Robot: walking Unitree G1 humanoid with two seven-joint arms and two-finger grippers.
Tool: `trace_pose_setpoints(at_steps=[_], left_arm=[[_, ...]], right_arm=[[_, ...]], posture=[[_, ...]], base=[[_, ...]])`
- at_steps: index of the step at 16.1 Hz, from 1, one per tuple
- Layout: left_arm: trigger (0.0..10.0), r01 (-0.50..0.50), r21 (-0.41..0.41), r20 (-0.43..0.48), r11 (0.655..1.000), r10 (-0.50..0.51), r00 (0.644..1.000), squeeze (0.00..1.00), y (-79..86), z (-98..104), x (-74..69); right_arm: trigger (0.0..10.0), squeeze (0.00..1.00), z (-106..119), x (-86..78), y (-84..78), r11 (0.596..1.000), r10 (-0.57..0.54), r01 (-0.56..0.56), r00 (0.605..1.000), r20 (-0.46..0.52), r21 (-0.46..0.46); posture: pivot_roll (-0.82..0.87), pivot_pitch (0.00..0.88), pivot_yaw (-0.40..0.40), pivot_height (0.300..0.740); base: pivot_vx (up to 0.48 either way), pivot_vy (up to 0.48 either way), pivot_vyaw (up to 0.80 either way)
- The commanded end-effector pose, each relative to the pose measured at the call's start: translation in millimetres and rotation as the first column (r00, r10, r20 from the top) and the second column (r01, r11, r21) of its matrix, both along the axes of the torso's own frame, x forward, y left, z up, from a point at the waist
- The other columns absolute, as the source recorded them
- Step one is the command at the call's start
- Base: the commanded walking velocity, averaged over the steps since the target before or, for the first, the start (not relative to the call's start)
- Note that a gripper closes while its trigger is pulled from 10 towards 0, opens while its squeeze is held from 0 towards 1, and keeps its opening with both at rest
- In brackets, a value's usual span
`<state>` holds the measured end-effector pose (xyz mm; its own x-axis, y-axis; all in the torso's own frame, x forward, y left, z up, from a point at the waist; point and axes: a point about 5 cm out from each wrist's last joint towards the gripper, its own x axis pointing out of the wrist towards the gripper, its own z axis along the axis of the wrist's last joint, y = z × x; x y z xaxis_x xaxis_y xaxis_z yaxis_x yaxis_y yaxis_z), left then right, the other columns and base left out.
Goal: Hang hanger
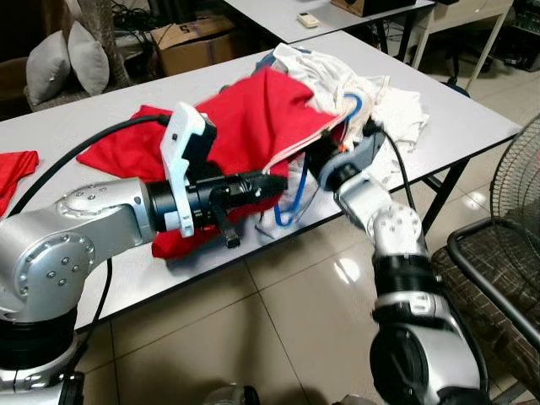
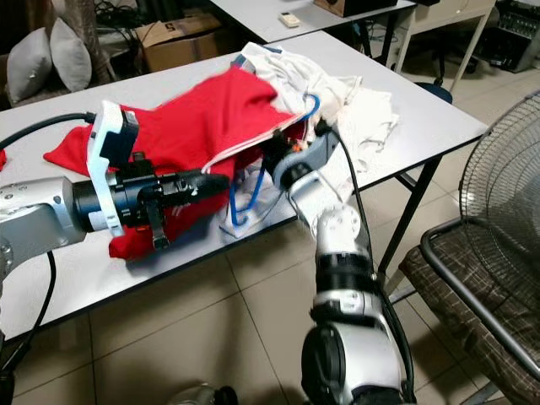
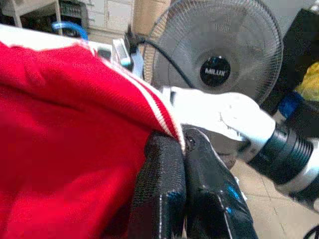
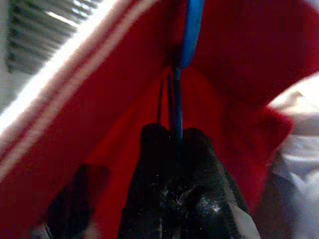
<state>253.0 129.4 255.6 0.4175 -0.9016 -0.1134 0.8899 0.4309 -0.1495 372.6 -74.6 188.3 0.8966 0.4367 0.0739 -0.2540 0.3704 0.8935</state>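
A red shirt (image 1: 245,118) with a white-striped hem lies bunched on the grey table (image 1: 472,118), near its front edge. My left gripper (image 1: 274,184) is shut on that hem (image 3: 169,124) and holds it lifted. A blue wire hanger (image 1: 291,202) runs under the raised hem, and its hook (image 1: 354,105) sticks up against the white clothes. Reaching in beneath the shirt from the right, my right gripper (image 1: 319,164) is shut on the hanger's thin blue wire (image 4: 175,114). Most of the hanger's frame is hidden by red cloth.
A heap of white clothes (image 1: 371,101) lies behind the shirt. Another red cloth (image 1: 13,169) is at the table's left end. A standing fan (image 1: 519,177) and a dark chair (image 1: 498,278) are at my right. Boxes (image 1: 194,42) and cushions (image 1: 67,59) sit beyond the table.
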Motion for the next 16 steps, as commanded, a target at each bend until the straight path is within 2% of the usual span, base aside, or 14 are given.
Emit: trace_pose_setpoints(at_steps=[1,4,5,7,9,10,11,13,14,15,16], left_arm=[[0.0,0.032,0.041,0.008,0.999,-0.032,0.999,0.0,0.1,2,-5.2],[0.0,-0.034,0.132,0.011,0.991,0.033,0.999,0.0,7.4,-5,-2.4],[0.0,-0.047,0.138,0.019,0.989,0.045,0.999,0.0,8.3,-5,-1.7],[0.0,-0.02,0.052,0.044,0.998,0.018,0.999,0.0,2.3,8,-3.9],[0.0,0.05,-0.081,0.064,0.995,-0.045,0.997,0.0,-14.7,22,-5.6],[0.0,0.065,-0.124,0.059,0.99,-0.058,0.997,0.0,-26.3,24,-4.0],[0.0,0.057,-0.123,0.06,0.991,-0.05,0.997,0.0,-31.4,23,-2.1],[0.0,-0.07,-0.032,0.122,0.997,0.073,0.99,0.0,-38.1,19,12.0],[0.0,-0.12,0.093,0.197,0.988,0.099,0.975,0.0,-35.4,13,14.0],[0.0,-0.175,0.195,0.25,0.965,0.124,0.96,0.0,-30.1,7,15.5],[0.0,-0.212,0.234,0.273,0.949,0.145,0.951,0.0,-26.3,4,17.0]], right_arm=[[10.0,0.0,25,-4.3,50.6,0.982,0.09,-0.095,0.995,0.036,0.163],[10.0,0.0,38,-1.7,62.5,0.959,0.121,-0.128,0.992,0.042,0.252],[10.0,0.0,40,-1.3,64.8,0.954,0.128,-0.134,0.991,0.042,0.269],[10.0,0.0,40,-0.8,73.2,0.965,0.141,-0.149,0.989,0.05,0.217],[10.0,0.0,40,-0.2,84.0,0.974,0.136,-0.143,0.989,0.05,0.173],[10.0,0.0,41,1.0,90.3,0.976,0.126,-0.13,0.991,0.034,0.177],[10.0,0.0,41,1.5,94.3,0.976,0.123,-0.125,0.992,0.025,0.176],[10.0,0.0,43,2.0,107.1,0.98,0.12,-0.116,0.993,-0.016,0.16],[10.0,0.0,49,3.7,106.4,0.968,0.127,-0.118,0.991,-0.029,0.224],[10.0,0.0,55,6.3,103.1,0.949,0.133,-0.118,0.991,-0.034,0.291],[10.0,0.0,57,7.3,101.2,0.941,0.138,-0.12,0.99,-0.034,0.316]], posture=[[-0.05,0.07,0.119,0.74],[-0.05,0.07,0.109,0.74],[-0.05,0.07,0.109,0.74],[-0.05,0.07,0.098,0.74],[-0.04,0.071,0.087,0.74],[-0.05,0.07,0.087,0.74],[-0.05,0.07,0.087,0.74],[-0.05,0.07,0.084,0.74],[-0.05,0.071,0.08,0.74],[-0.05,0.072,0.081,0.74],[-0.06,0.072,0.084,0.74]], base=[[0.0,0.0,0.0],[0.0,0.0,0.0],[0.0,0.0,0.0],[0.0,0.0,0.0],[0.0,0.0,0.0],[0.0,0.0,0.0],[0.0,0.0,0.0],[0.0,0.0,0.0],[0.0,0.0,0.0],[0.0,0.0,0.0],[0.0,0.0,0.0]])
